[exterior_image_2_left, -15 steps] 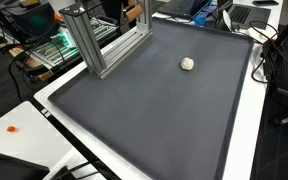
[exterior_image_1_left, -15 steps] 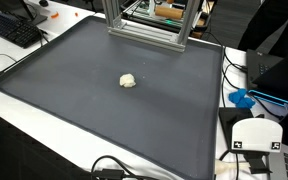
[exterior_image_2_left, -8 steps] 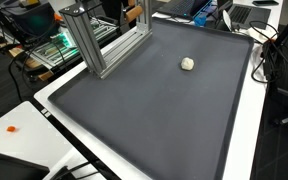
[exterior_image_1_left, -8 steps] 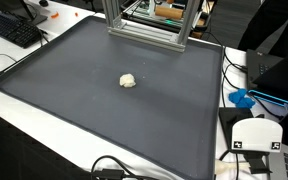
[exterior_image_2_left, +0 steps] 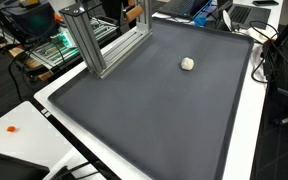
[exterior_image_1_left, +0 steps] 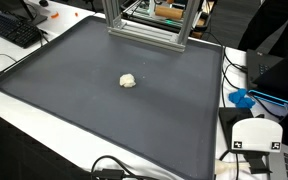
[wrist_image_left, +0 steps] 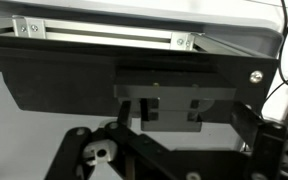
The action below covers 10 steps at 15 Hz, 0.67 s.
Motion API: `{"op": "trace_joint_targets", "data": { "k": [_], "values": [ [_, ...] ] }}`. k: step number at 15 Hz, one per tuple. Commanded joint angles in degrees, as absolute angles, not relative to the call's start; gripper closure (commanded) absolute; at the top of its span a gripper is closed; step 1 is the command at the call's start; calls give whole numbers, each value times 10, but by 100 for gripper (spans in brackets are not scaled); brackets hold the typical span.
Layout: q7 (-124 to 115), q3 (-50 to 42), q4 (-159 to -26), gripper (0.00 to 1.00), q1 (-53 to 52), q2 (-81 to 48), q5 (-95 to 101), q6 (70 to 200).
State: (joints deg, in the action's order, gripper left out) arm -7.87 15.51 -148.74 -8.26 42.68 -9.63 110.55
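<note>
Grey surface (exterior_image_1_left: 54, 80) bore one pale lump (exterior_image_1_left: 128, 80) near centre; gripper (wrist_image_left: 174, 155) well apart, fingers' state indeterminable; approach judged pending, needing descent onto lump.

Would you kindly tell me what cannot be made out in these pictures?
Gripper: absent from both exterior views; the wrist view cuts its dark links at the bottom edge, so open or shut is unclear.
Pale lump on the mat: too small in both exterior views to identify.
Keyboard: cut off by the picture's left edge in an exterior view.
Metal frame: top cut off in both exterior views.
</note>
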Motion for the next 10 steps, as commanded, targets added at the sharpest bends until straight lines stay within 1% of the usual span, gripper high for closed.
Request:
{"op": "trace_joint_targets", "data": {
  "k": [1,10],
  "values": [
    [-96,149,-1497,0,-88,422,-81,1109],
    [-105,143,-1510,0,-89,411,-88,1120]
  ]
}}
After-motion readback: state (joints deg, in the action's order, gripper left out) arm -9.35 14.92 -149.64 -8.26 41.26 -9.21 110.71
